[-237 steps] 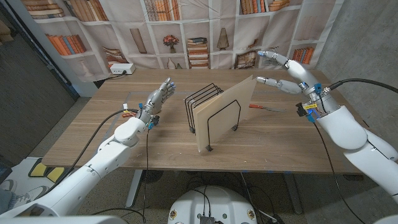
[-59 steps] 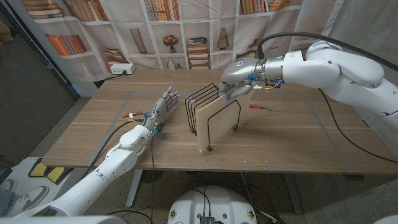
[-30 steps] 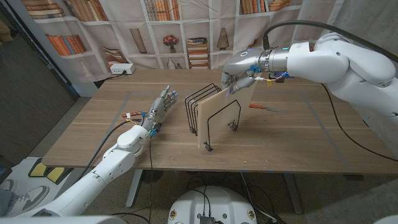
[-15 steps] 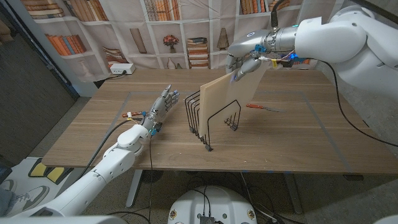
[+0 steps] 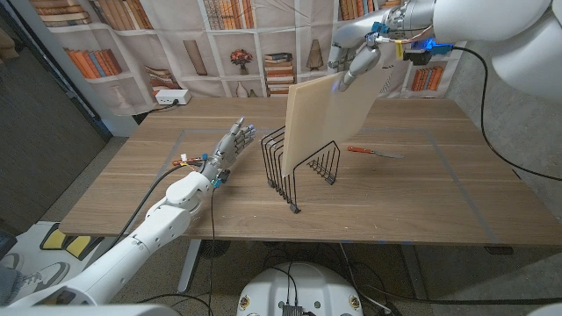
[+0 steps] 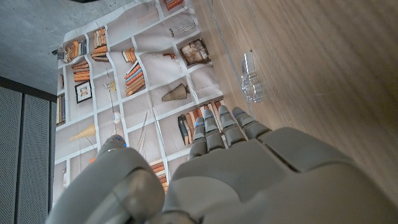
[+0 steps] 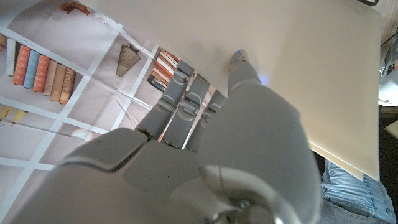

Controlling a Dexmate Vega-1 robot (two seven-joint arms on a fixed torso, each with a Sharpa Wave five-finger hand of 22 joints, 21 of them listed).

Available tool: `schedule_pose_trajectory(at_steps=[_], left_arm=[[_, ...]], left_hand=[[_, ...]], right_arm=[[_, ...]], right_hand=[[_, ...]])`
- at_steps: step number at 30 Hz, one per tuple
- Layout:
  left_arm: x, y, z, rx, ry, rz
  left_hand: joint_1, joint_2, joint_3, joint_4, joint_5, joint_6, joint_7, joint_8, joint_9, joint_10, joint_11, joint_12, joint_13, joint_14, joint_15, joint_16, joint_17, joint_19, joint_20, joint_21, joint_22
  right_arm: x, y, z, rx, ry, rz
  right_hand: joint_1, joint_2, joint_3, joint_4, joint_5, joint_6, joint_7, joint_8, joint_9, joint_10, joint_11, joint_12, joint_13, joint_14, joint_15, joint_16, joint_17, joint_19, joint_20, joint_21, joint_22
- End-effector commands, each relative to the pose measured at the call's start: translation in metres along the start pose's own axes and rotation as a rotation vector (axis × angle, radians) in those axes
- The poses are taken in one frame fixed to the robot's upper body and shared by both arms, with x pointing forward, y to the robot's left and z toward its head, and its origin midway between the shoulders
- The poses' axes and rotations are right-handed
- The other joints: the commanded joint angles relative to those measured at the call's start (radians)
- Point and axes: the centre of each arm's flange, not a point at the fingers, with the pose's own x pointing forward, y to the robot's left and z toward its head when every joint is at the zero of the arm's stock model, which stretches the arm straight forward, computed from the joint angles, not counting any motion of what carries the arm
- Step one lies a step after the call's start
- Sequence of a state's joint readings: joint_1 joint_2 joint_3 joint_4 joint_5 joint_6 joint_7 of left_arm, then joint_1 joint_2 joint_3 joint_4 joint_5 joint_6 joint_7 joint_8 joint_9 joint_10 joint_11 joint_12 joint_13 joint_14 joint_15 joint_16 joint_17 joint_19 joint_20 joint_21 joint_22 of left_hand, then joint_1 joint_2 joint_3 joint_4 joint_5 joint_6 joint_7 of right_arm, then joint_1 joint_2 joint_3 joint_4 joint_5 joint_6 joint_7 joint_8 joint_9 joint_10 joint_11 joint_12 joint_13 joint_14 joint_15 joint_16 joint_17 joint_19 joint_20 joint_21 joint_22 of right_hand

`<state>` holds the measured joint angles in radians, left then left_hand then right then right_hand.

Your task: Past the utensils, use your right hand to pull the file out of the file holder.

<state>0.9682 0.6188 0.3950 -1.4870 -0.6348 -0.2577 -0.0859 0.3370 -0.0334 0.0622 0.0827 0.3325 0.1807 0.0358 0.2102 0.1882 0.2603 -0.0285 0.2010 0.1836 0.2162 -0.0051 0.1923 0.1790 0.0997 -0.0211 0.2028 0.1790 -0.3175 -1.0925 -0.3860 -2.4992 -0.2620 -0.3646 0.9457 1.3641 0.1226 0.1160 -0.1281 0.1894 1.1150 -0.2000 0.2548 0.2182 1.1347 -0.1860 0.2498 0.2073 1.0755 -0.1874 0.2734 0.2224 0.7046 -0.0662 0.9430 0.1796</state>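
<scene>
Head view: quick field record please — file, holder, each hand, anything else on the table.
file: tan sheet, lifted and tilted, lower edge at the top of the wires
holder: black wire rack, upright on the table
right hand: grips the file's top edge, raised above the table
left hand: holds nothing, fingers apart, beside the holder on the robot's left
knife: red handle, lying on the table to the holder's right
task state: file nearly out; cannot tell if fully clear

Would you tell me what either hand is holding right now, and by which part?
The right hand grips the tan file at its upper edge near the middle, above the wire file holder. The left hand holds nothing.
</scene>
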Motion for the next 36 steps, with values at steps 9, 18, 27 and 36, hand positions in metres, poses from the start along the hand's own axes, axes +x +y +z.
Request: schedule_pose_trajectory(at_steps=[9, 18, 27, 36], left_arm=[[0.003, -0.008, 0.002, 0.007, -0.004, -0.007], [0.005, -0.014, -0.002, -0.004, 0.002, -0.014], [0.008, -0.014, 0.001, 0.0, -0.004, -0.014], [0.007, -0.012, 0.007, 0.005, -0.023, -0.017]], left_hand=[[0.01, 0.003, -0.009, 0.004, 0.0, 0.008, 0.0, -0.001, 0.003, 0.004, 0.0, 0.002, 0.006, 0.004, -0.001, 0.002, 0.004, 0.007, -0.003, 0.001, 0.002], [0.012, 0.004, -0.011, 0.004, 0.0, 0.008, 0.001, -0.002, 0.003, 0.005, 0.002, 0.002, 0.006, 0.004, -0.002, 0.002, 0.004, 0.007, -0.003, 0.001, 0.002], [0.013, 0.005, -0.013, 0.004, 0.0, 0.008, -0.001, -0.002, 0.003, 0.004, 0.003, 0.001, 0.006, 0.003, -0.002, 0.001, 0.004, 0.007, -0.002, 0.001, 0.002], [0.014, 0.006, -0.015, 0.005, -0.001, 0.008, 0.0, -0.003, 0.003, 0.005, 0.001, 0.001, 0.006, 0.002, -0.001, 0.0, 0.004, 0.008, -0.002, 0.001, 0.002]], right_arm=[[-0.027, -0.036, -0.008, 0.004, 0.05, -0.055], [-0.035, -0.049, -0.008, 0.006, 0.049, -0.104], [-0.044, -0.06, -0.017, 0.018, 0.082, -0.163], [-0.047, -0.064, -0.026, 0.043, 0.129, -0.192]], right_hand=[[-0.001, -0.001, -0.006, -0.003, 0.007, 0.003, -0.005, -0.005, 0.002, -0.004, -0.002, -0.001, 0.006, -0.005, -0.057, -0.004, 0.003, -0.009, -0.135, 0.0, 0.005], [0.002, 0.0, -0.009, -0.002, 0.008, 0.003, -0.005, -0.008, 0.003, -0.009, -0.001, -0.004, 0.007, -0.009, -0.056, -0.006, 0.003, -0.013, -0.135, 0.002, 0.006], [0.006, 0.003, -0.012, 0.0, 0.01, 0.003, -0.005, -0.012, 0.004, -0.01, -0.002, -0.004, 0.008, -0.011, -0.056, -0.007, 0.003, -0.015, -0.136, 0.005, 0.008], [0.007, 0.005, -0.016, 0.002, 0.01, 0.003, -0.005, -0.013, 0.008, -0.012, -0.002, -0.005, 0.009, -0.009, -0.056, -0.006, 0.004, -0.017, -0.135, 0.008, 0.008]])
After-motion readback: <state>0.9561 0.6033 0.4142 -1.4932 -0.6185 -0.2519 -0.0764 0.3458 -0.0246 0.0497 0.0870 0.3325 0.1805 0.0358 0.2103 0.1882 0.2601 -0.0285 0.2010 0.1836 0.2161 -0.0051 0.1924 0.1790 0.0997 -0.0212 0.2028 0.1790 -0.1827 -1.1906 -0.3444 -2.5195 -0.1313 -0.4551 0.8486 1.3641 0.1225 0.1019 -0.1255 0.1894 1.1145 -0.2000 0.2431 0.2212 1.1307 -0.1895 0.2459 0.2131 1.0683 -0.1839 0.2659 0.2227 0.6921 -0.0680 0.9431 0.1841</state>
